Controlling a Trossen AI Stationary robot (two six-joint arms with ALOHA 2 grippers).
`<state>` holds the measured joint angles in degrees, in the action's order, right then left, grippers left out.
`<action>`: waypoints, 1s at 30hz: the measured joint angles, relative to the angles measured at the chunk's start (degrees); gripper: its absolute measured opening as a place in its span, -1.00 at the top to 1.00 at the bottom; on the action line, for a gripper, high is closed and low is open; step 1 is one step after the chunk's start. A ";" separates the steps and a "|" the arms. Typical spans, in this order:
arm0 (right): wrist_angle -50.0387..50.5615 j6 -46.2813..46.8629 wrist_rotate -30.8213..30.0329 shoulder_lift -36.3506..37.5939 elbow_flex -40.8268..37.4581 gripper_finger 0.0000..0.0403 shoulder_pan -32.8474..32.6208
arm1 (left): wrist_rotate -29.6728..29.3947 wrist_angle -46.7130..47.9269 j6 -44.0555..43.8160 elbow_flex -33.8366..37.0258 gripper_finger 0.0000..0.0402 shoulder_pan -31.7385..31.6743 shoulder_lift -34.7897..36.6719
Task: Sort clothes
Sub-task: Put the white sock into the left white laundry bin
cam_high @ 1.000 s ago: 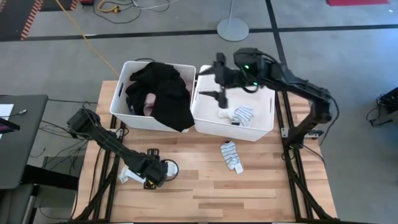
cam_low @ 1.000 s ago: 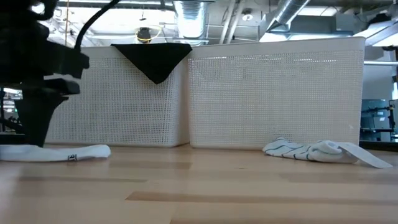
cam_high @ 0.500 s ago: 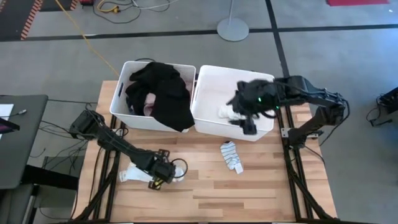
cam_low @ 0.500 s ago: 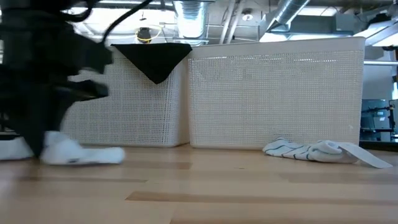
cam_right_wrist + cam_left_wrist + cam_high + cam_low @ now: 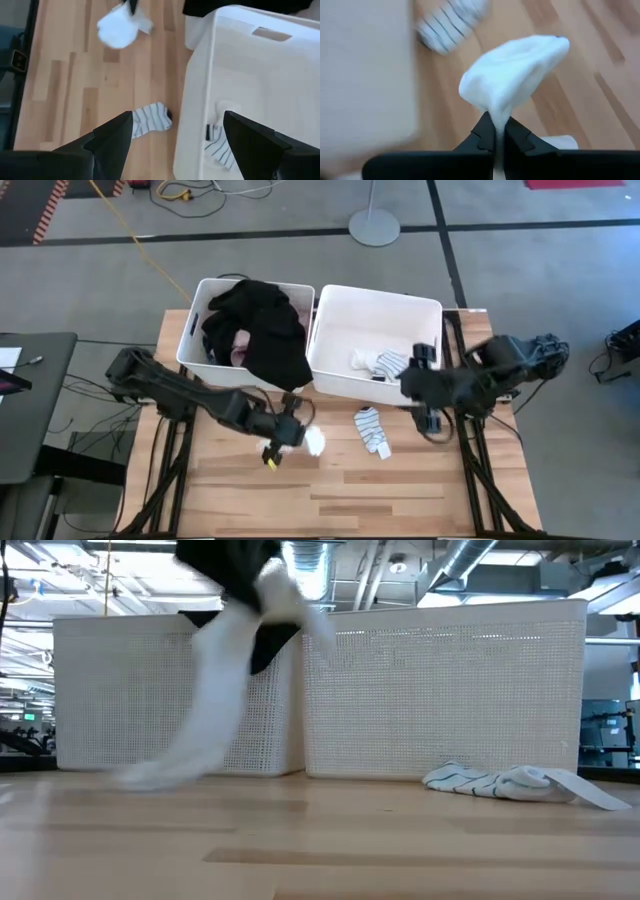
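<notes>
Lower centre of the high view: left gripper (image 5: 292,434) pinched on a white sock (image 5: 313,442), lifted above the table (image 5: 400,490) (the low view blurs it). A striped sock (image 5: 373,430) lies just right of it, flat on the wood. Right gripper (image 5: 428,395), fingers spread wide and empty, hangs at the right bin's (image 5: 330,320) front corner. Beyond, the left bin (image 5: 190,330) holds black clothes (image 5: 262,330); the right bin holds socks (image 5: 380,364).

A soft, matt white cloth sock (image 5: 512,70) is being pinched by the left gripper (image 5: 495,136), whose fingers are looking like dark matt plastic. The table (image 5: 400,490) is showing pale, smooth wood planks. The bins (image 5: 440,690) are appearing as white plastic with finely perforated walls.
</notes>
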<state>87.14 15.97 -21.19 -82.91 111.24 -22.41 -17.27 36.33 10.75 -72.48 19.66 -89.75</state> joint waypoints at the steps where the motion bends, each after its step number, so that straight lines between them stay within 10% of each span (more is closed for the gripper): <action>1: -0.32 1.14 -0.91 0.36 -0.97 -0.61 -1.25 | -0.92 -0.08 1.71 -1.24 0.99 -0.39 1.00; 12: -23.22 0.59 -7.49 5.13 -19.49 -0.61 -8.09 | -3.96 -4.96 18.21 -16.07 1.00 -5.35 6.99; 30: -75.61 -25.61 -13.47 5.81 -37.57 -0.61 2.88 | 0.71 -21.19 24.96 -24.36 1.00 -11.42 6.56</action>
<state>11.53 -9.64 -34.66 -77.10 73.66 -19.53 -16.56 15.14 35.71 -96.84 8.24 -83.19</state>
